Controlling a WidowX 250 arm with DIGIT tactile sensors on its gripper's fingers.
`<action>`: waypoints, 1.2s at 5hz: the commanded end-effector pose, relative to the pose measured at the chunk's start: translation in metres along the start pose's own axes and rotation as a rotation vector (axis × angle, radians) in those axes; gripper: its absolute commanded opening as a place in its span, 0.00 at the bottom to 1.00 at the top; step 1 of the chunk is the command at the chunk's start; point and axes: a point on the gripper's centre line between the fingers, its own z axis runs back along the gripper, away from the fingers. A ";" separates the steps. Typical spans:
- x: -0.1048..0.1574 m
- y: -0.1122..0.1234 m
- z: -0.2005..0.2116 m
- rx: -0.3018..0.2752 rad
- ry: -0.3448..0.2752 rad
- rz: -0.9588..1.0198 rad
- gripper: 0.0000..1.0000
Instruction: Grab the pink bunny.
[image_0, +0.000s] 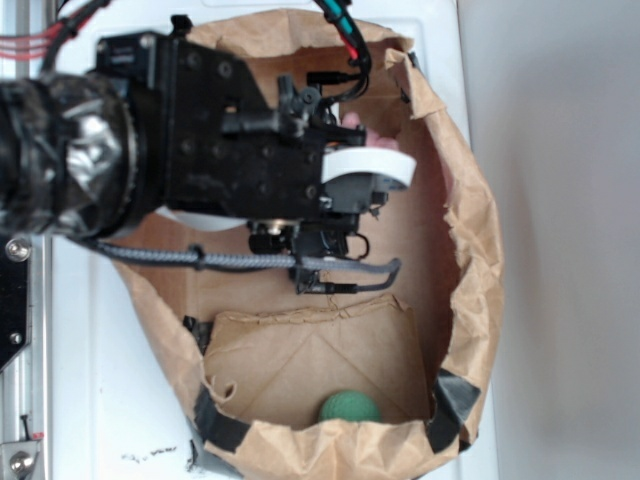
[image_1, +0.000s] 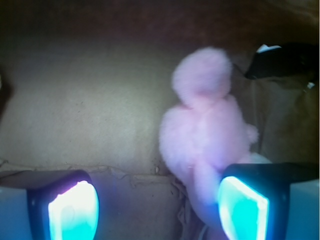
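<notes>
Looking down through the wrist view, I have the gripper (image_1: 157, 205) spread wide, nothing between its pads (image_1: 72, 212) yet. The bunny (image_1: 205, 135) lies on the floor of the paper bag (image_0: 480, 260), ahead of the gripper and off toward the right-hand finger, whose pad already overlaps its lower body (touching or merely in front, I cannot tell). From the exterior view only a sliver of pink shows past the gripper, near the bag's upper wall; the green ball (image_0: 349, 406) sits well apart at the opposite end.

I judge the bunny light, soft and squashy, so it should compress rather than slip. I would shift toward the right-hand finger to centre the plump body between the pads, then close across the torso, not the head or any thin dangling part.
</notes>
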 end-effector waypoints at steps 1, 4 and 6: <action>0.019 0.021 0.012 0.075 -0.075 0.066 1.00; 0.032 0.039 0.012 0.119 -0.106 0.119 1.00; 0.033 0.045 0.003 0.144 -0.075 0.125 1.00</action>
